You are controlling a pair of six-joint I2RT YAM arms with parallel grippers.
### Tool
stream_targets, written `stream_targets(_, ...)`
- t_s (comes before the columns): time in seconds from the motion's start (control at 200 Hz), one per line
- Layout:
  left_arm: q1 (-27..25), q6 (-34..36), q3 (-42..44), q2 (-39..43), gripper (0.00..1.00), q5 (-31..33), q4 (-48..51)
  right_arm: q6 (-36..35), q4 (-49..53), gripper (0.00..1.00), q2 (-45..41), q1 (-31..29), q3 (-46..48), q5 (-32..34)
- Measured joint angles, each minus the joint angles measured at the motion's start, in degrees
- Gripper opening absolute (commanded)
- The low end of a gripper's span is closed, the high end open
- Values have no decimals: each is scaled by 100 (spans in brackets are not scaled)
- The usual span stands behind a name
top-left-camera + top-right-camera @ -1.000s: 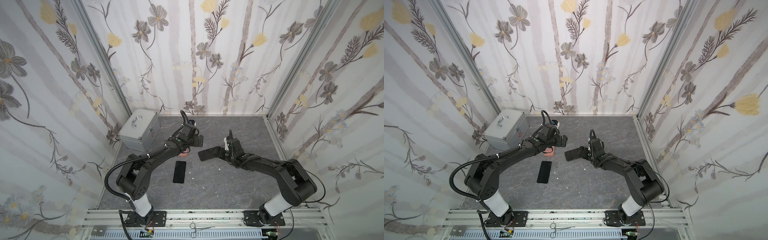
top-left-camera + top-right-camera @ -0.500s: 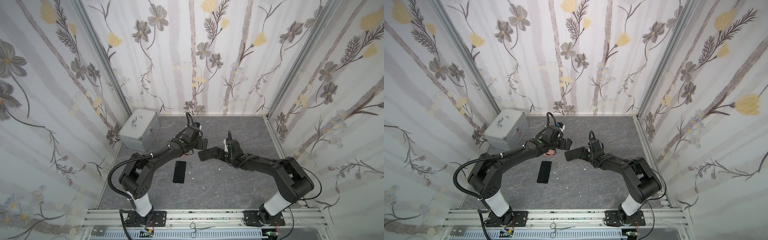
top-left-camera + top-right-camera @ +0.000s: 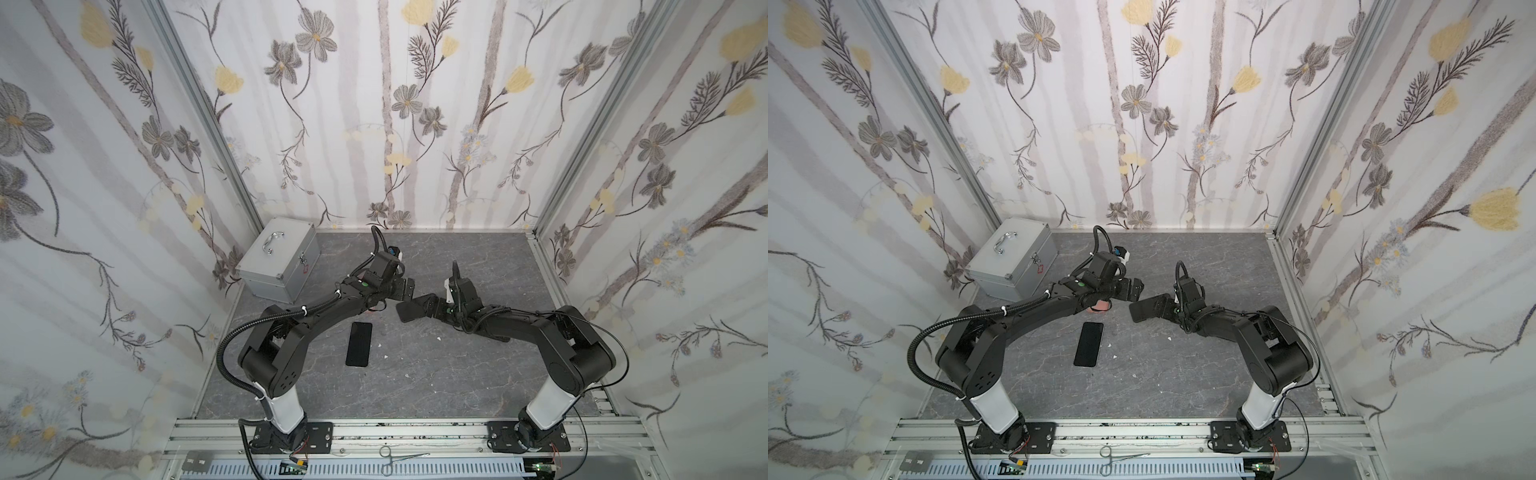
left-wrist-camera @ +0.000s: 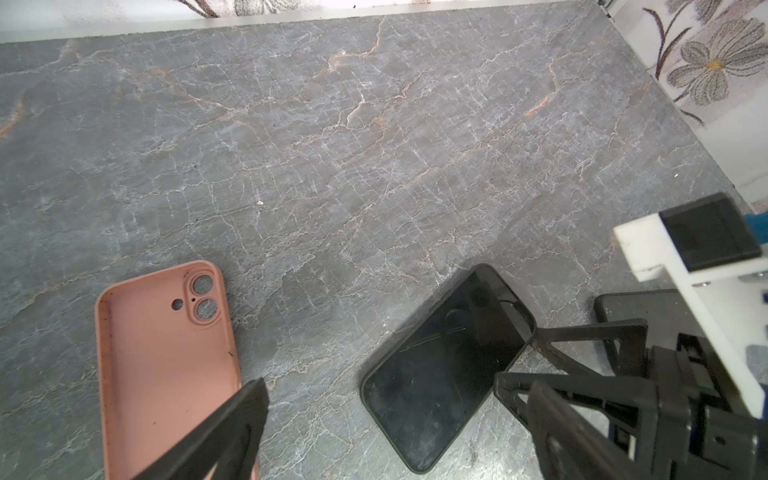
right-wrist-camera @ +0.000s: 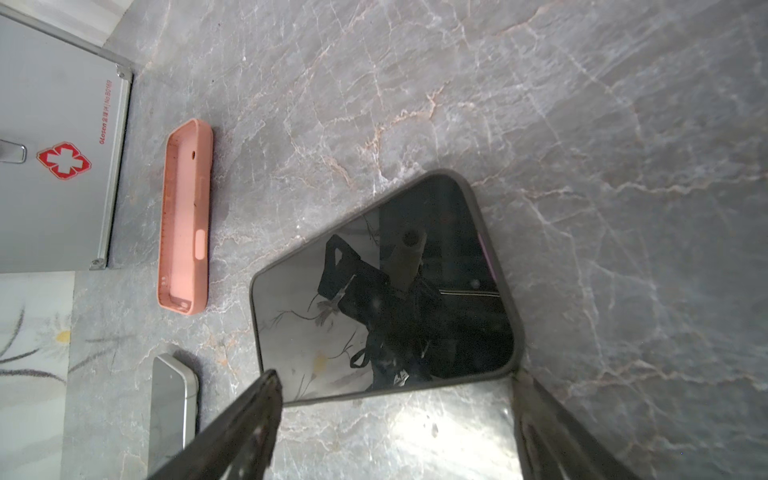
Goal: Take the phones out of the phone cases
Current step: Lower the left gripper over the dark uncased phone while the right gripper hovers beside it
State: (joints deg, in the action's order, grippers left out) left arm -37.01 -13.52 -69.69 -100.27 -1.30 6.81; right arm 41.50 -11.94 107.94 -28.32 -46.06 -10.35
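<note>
The phone (image 5: 374,291), screen up in a dark grey phone case, sits mid-table in both top views (image 3: 413,311) (image 3: 1146,311). My right gripper (image 5: 395,378) is open at its near edge, not gripping it; it also shows in a top view (image 3: 434,306). My left gripper (image 4: 378,384) hangs wide open and empty just left of the phone (image 4: 440,374), also seen from above (image 3: 1130,289). One of its fingertips (image 4: 505,384) overlaps the phone's long edge; I cannot tell whether it touches.
An empty pink case (image 4: 166,365) (image 5: 185,216) lies under the left arm (image 3: 1100,306). A bare black phone (image 3: 359,344) (image 3: 1088,344) lies flat nearer the front. A silver first-aid box (image 3: 280,266) stands at the back left. Forceps (image 3: 399,459) rest on the front rail.
My left gripper has shifted slightly right, toward the cased phone, staying open. The right gripper and the phone have barely moved.
</note>
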Motion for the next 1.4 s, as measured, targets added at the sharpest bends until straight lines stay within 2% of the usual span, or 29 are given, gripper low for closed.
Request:
stream_targets(0.335,-44,-22,33,-212,100,-83,-22,-149,-164,85,651,107,-686,-426)
stream_targets(0.485,-57,-22,20,-398,100,-138,-20,-168,-254,84,597,282,-586,-837)
stream_targets(0.64,-116,-15,-151,-691,100,-129,42,-166,-339,83,-282,544,50,-868)
stream_targets(0.949,-225,269,-695,-1305,100,-131,219,-662,-151,83,-2194,601,844,-256)
stream_targets(1.399,-243,719,-1005,-1812,100,-492,501,-957,315,83,-2776,734,1067,129)
